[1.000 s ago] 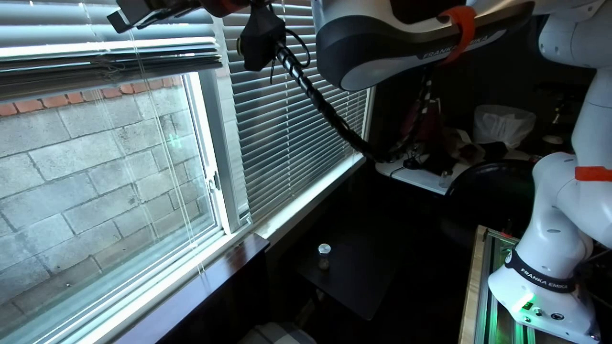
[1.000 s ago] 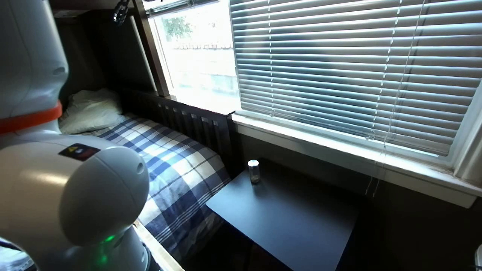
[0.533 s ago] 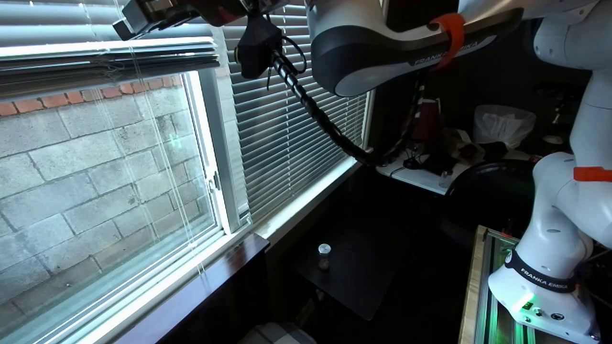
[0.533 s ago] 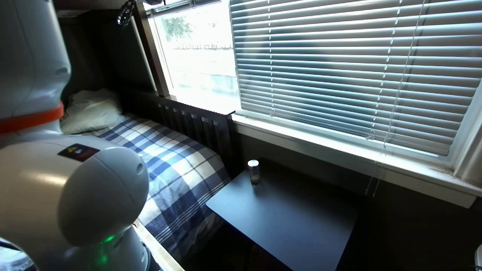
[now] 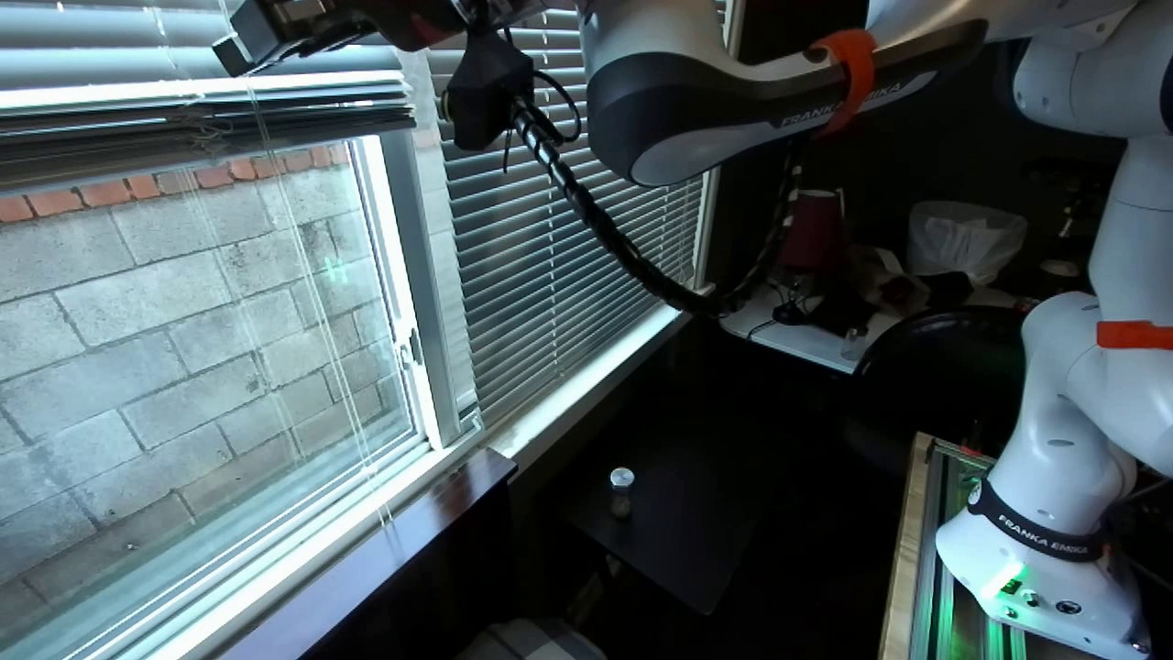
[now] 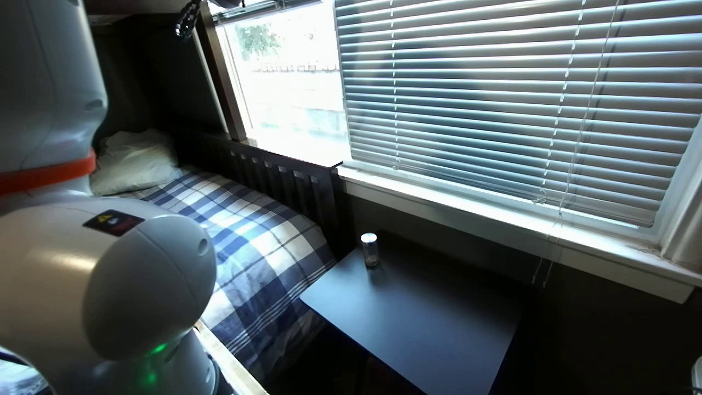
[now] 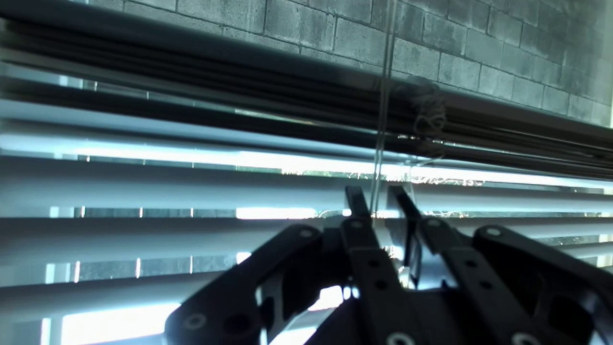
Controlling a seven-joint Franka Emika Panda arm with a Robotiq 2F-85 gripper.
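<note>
While the part-raised blind [image 7: 167, 187] hung beyond one edge of the table [image 6: 417, 323], the gripper [image 7: 375, 191] stood slightly spread before the slats; a jar [image 6: 371, 251] stood upright near that edge; a cord [image 7: 381, 120] ran between the jaws, contact undetermined.

tool [image 7: 375, 194] — black | cords [image 7: 383, 103] — pale | bedding [image 6: 258, 233] blue-and-white plaid | arm band [image 6: 49, 175] orange

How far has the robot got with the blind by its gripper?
Done, it seems: the lower slats are bunched up, leaving the window bare below. In hand: the open gripper seems to have a cord between its fingers. Left, perhaps: closing on that cord, as the fingers stand apart, and gathering the upper slats, which hang spread out.
</note>
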